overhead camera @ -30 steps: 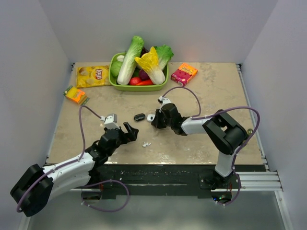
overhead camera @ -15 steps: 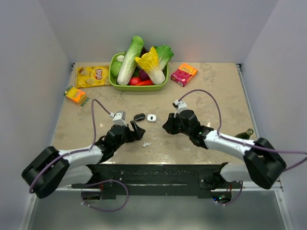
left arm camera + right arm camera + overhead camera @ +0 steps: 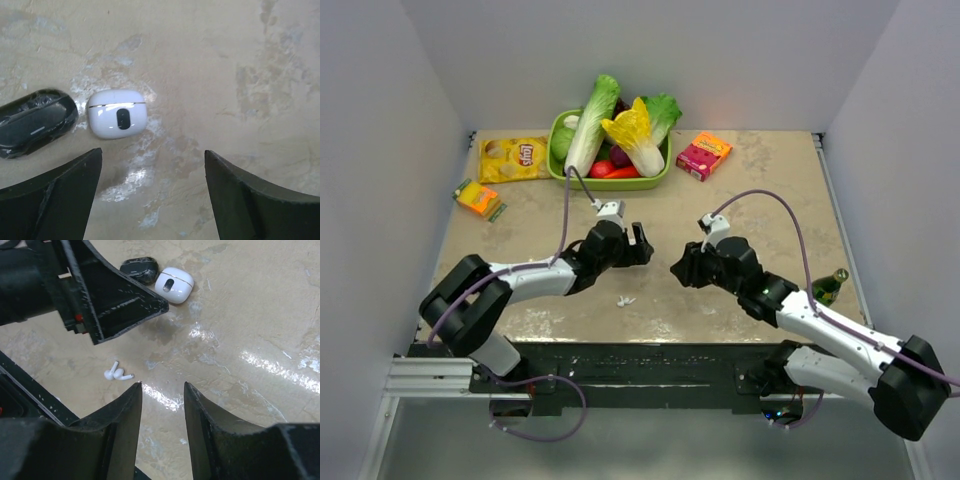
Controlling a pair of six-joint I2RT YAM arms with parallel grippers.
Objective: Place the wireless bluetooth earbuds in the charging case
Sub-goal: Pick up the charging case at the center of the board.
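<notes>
The white charging case (image 3: 117, 114) lies shut on the marble table, its dark spot facing up. My left gripper (image 3: 153, 151) hangs open just on the near side of it, nothing between its fingers. In the top view the left gripper (image 3: 640, 245) covers the case. Two white earbuds (image 3: 626, 300) lie loose together nearer the table's front edge; the right wrist view also shows the earbuds (image 3: 117, 373) and the case (image 3: 173, 285). My right gripper (image 3: 162, 385) is open and empty, off to the right of both (image 3: 678, 270).
A black oval case (image 3: 32, 122) lies right beside the white one. At the back stand a green basket (image 3: 610, 182) of vegetables, a yellow chip bag (image 3: 513, 158), a pink box (image 3: 704, 155) and an orange packet (image 3: 478, 198). A small bottle (image 3: 830, 285) stands at the right.
My right gripper has opened off the case and pulled back to the right. My left arm has swung forward and right until its gripper is over the case.
</notes>
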